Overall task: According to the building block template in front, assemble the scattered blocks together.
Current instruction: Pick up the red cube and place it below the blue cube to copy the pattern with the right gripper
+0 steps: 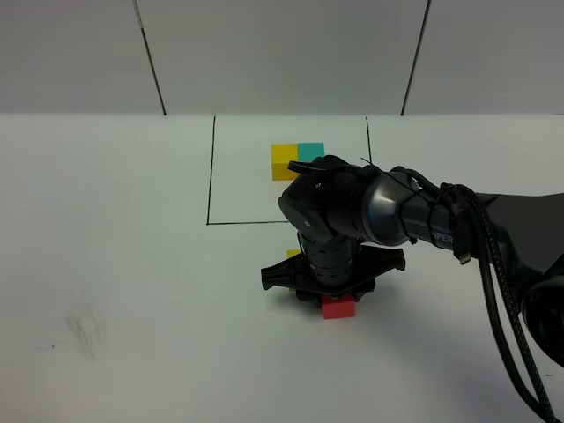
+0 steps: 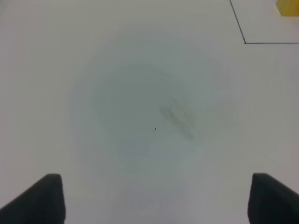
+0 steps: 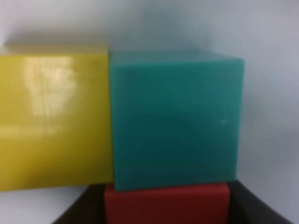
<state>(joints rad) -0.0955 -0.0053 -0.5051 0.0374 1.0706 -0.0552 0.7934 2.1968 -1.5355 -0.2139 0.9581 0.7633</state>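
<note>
The red block [image 3: 166,203] is held between the closed jaws of the right gripper [image 1: 328,295], pressed against the teal block [image 3: 175,119], with the yellow block [image 3: 53,119] touching teal's side. From the gripper, the template [image 1: 297,160] lies at 12 o'clock inside the black outline [image 1: 211,176]. Three loose blocks and one template are counted. The left gripper [image 2: 154,198] hangs wide and empty, well apart at 9 o'clock.

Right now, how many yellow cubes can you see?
2. One yellow cube sits inside the black outline beside a teal one; another sits under the right pincer, against the loose teal cube.
</note>
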